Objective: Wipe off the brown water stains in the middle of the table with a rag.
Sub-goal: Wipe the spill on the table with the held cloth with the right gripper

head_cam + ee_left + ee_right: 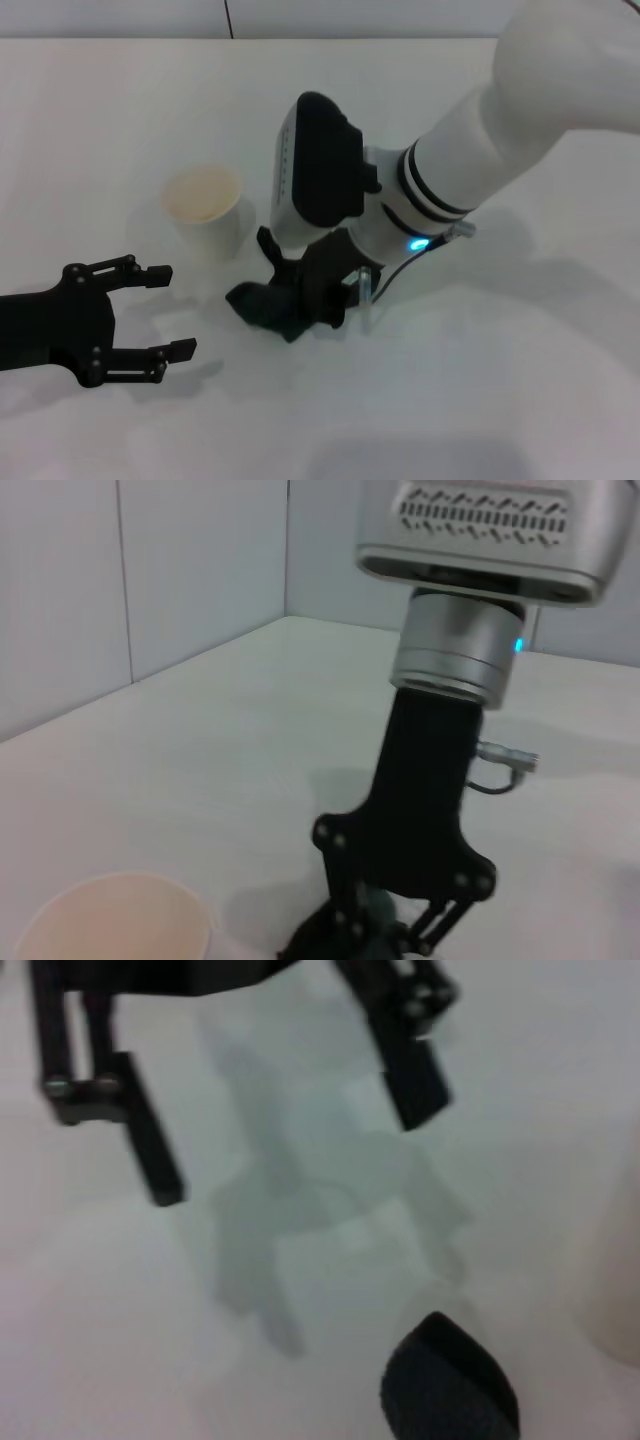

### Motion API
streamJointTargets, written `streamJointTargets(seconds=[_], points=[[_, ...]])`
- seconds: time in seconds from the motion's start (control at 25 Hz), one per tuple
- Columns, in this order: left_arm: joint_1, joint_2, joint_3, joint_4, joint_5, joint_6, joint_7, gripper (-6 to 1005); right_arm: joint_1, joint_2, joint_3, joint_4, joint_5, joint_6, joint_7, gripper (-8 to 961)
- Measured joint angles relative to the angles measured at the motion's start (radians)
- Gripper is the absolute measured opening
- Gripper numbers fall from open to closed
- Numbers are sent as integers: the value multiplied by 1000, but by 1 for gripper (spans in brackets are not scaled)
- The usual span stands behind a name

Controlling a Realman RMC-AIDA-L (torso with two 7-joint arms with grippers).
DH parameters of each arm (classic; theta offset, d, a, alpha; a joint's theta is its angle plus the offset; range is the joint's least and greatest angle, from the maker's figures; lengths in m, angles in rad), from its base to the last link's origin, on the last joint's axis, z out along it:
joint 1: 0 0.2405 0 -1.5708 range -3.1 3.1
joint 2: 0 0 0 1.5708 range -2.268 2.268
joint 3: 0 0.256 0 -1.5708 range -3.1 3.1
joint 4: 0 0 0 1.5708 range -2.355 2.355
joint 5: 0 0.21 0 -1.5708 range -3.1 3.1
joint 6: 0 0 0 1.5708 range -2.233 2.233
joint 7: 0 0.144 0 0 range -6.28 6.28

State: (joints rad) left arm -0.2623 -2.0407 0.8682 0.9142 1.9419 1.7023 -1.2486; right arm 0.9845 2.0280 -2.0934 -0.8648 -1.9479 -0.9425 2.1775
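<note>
Near the table's middle, the right gripper [318,290] presses down on the rag [262,305].
Its fingers look pinched into the dark cloth, which lies bunched on the white table [520,380] just beside a white paper cup [207,212]; the cup stands upright, its inside cream-tinted, and whether it holds anything cannot be told. No brown spot shows; the rag and gripper cover that patch. The left gripper [165,312] hovers low at the robot's left, near the rag but apart from it, fingers spread wide and holding nothing. Bare tabletop runs wide on the right and toward the far edge, where pale wall panels rise, meeting in a corner in the left wrist view.
</note>
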Motion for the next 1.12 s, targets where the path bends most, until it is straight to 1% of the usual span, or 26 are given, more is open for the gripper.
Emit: streamJointTargets(seconds=[0.16, 0.48, 0.68, 0.8, 1.0, 1.12], points=[[0, -4, 0, 0, 0, -5, 0, 887, -1, 0, 5, 11, -7, 12, -7, 86], [0, -9, 0, 0, 0, -8, 0, 887, 2, -3, 171, 97, -159, 60, -31, 85], [0, -9, 0, 0, 1, -8, -1, 887, 9, -4, 198, 138, -184, 120, -32, 88], [0, -10, 0, 0, 1, -8, -1, 887, 11, 0, 190, 143, -179, 131, -33, 94], [-1, -10, 0, 0, 2, -9, 0, 887, 15, 0, 83, 90, -98, 127, -38, 103], [-1, -10, 0, 0, 2, -9, 0, 887, 17, 0, 35, 48, -71, 101, -38, 109]])
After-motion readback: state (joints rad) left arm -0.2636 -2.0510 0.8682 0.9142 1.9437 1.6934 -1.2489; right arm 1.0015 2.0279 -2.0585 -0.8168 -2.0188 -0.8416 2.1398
